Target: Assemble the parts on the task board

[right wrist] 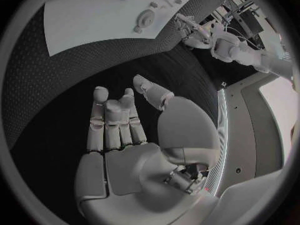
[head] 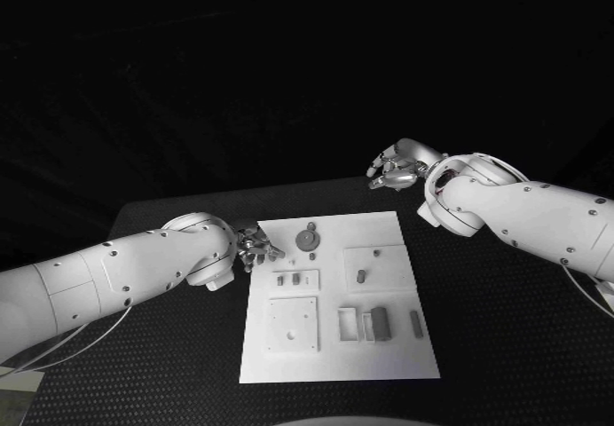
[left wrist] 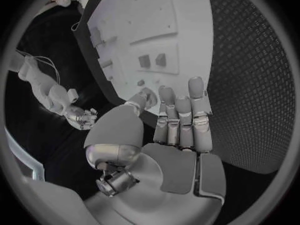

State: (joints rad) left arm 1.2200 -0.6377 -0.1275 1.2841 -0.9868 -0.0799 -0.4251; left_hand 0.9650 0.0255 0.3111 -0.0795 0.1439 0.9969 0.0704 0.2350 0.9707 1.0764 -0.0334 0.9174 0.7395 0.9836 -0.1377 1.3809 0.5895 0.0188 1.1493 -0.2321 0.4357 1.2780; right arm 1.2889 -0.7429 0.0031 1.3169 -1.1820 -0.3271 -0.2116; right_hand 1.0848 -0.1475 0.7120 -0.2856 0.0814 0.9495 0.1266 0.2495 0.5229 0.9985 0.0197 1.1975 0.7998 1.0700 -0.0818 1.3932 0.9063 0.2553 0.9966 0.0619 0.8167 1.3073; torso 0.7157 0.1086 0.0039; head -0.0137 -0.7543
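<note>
Task board (head: 384,222), a flat white rectangular plate, lies in the middle of the black, finely textured tabletop (head: 512,337); we see shallow square and oblong recesses moulded into it, a round disc-shaped part (head: 307,238) near its far edge, and small grey block-shaped parts (head: 379,321) standing in a row toward its near edge; our left robot hand (head: 255,245), silver and smooth, sits just beside the board's far left corner, fingers bent and side by side, holding nothing; our right robot hand (head: 396,168) hovers beyond the board's far right corner, well apart from it, fingers spread loosely and empty.
</note>
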